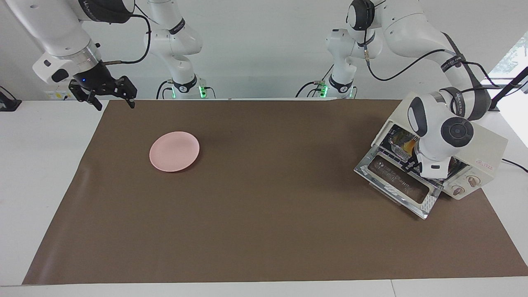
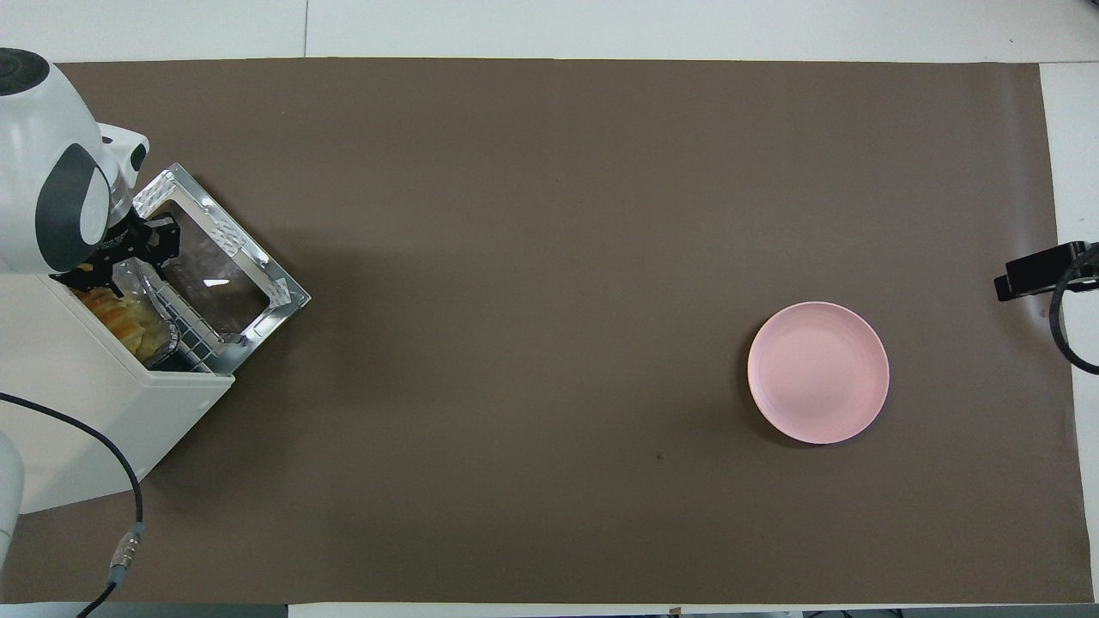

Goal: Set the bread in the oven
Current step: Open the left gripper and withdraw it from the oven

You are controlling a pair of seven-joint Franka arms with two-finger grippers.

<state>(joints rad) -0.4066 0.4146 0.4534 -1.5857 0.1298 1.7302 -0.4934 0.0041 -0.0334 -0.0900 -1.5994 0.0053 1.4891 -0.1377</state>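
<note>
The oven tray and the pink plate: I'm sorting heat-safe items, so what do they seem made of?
The crinkled silver tray holding the golden bread inside the cream-white toaster oven looks like thin aluminium foil: shiny, wrinkled walls. The round pink plate looks like matte plastic or melamine, evenly coloured without glare; glazed ceramic cannot be ruled out.

facing view: high, across the table, looking at both arm bases, whole brown mat [image 1: 264,231] in frame | overhead view: steeply down from the robots' end, closer – mat fills it | shared: mat, pink plate [image 1: 174,151] [image 2: 818,372], oven [image 1: 482,154] [image 2: 103,403] – half a turn apart
</note>
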